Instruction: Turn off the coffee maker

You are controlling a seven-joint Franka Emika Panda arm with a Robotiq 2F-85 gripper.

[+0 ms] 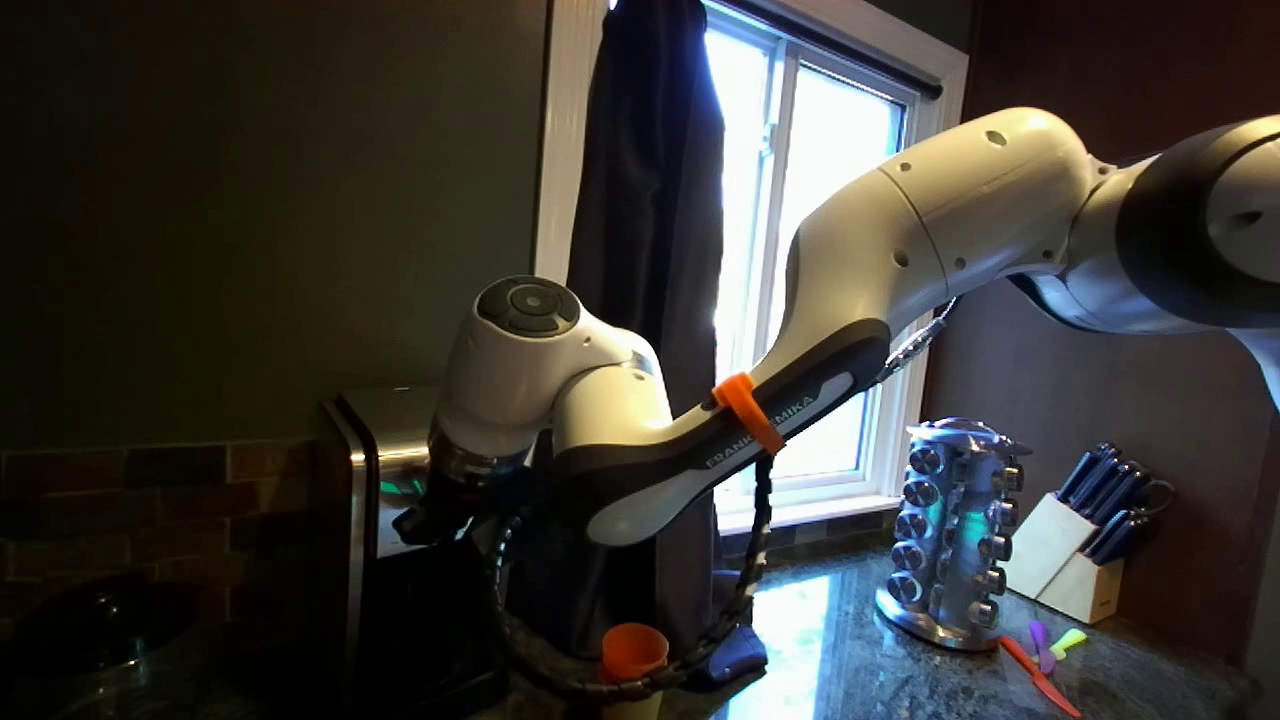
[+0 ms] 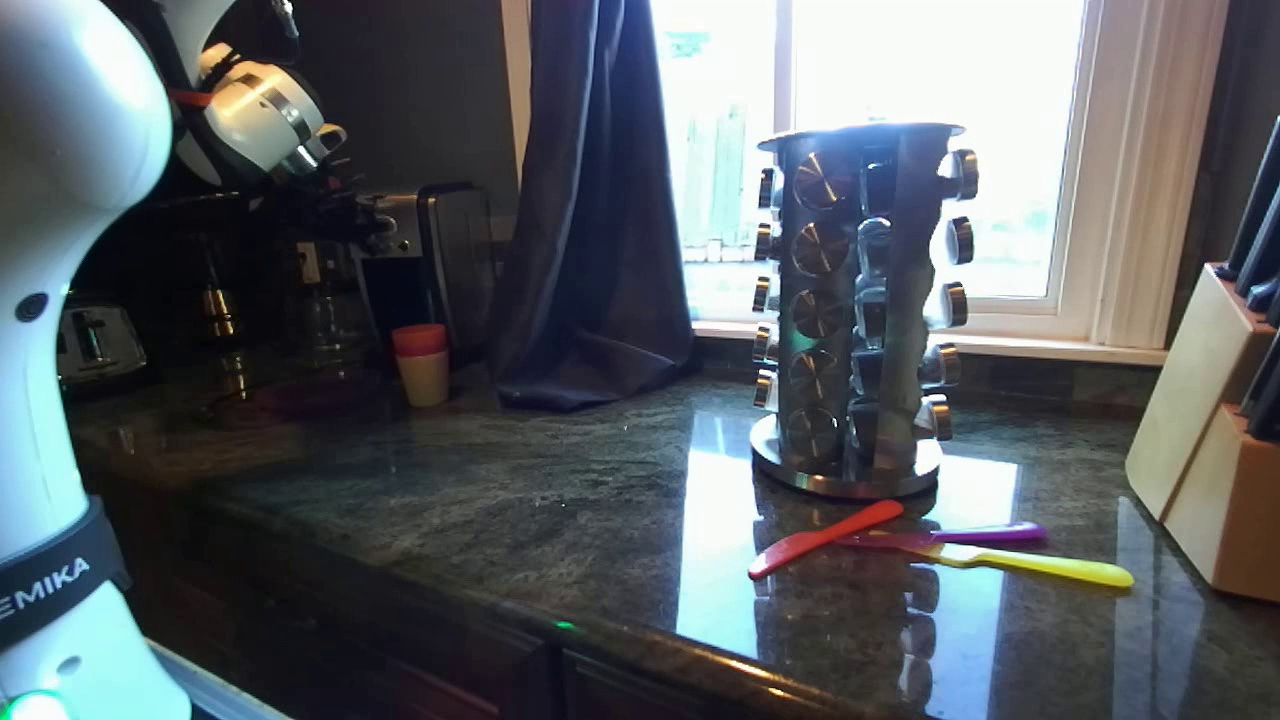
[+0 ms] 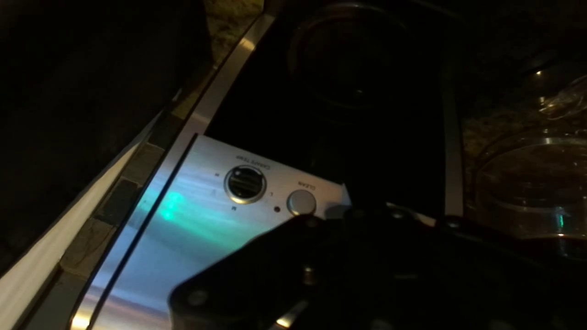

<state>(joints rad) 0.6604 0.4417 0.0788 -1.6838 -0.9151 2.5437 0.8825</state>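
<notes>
Chunky black gripper (image 1: pixel 425 522), right up by a boxy steel-fronted black coffee maker (image 3: pixel 275 181), too dark — can't say if jaws are parted

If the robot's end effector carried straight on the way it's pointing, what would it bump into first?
Most likely the coffee maker, on its steel front near the CLEAN button. Depth is unclear: the end effector looks close, perhaps touching.
</notes>
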